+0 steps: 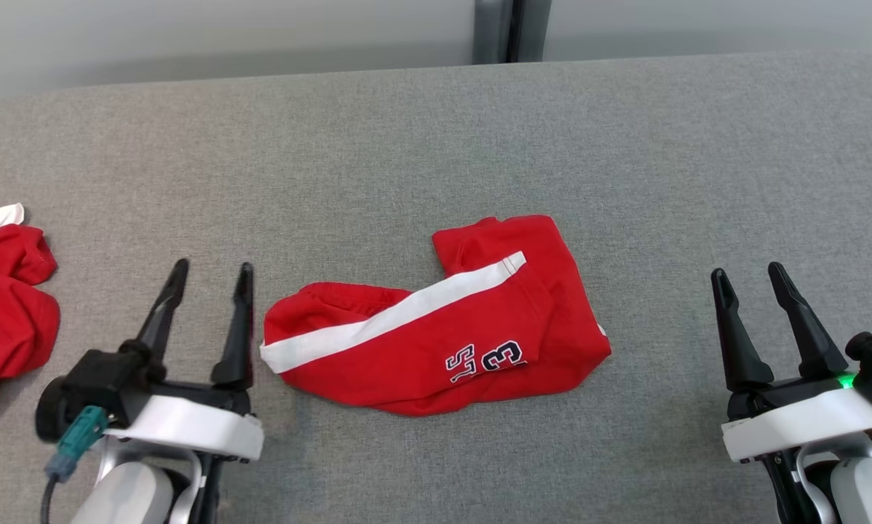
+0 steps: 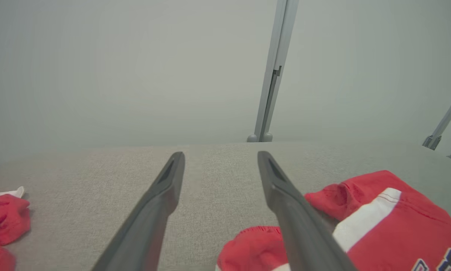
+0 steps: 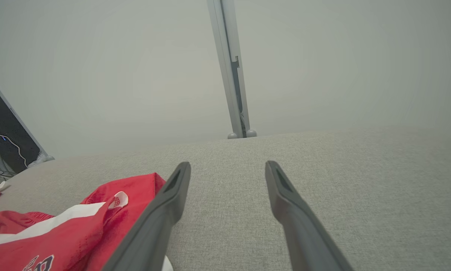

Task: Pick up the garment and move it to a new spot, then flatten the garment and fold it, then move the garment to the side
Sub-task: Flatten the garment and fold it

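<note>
Grey woven fabric covers the wide table (image 1: 436, 131), with a pale blank wall (image 1: 188, 36) behind it and a slim grey metal post (image 1: 505, 29) rising at the far edge.

The left gripper (image 1: 213, 265) hovers low over the near left of the table. Its two long dark fingers are spread wide with nothing between them. The right gripper (image 1: 747, 271) sits at the near right, also spread and empty, over bare fabric.

Just beside the left gripper's inner finger lies the soft red garment with a white side stripe and a dark-edged number print (image 1: 436, 342). It rests on the table about midway between the two grippers, its stripe end nearest the left one. It is well apart from the right gripper. Farther out, at the left edge, a crumpled red and white cloth heap (image 1: 6, 313) sits on its own.

The garment lies doubled over on itself in a compact bundle, and neither gripper is holding it. The pick-up and set-down therefore look complete, but the flattening and folding seem still to be done. The outline is uneven, with a raised lump at the top and a rounded, puffy left end. It still needs smoothing and folding. The last step, moving it to the side, is probably not yet done, since it lies in the middle of the table.
</note>
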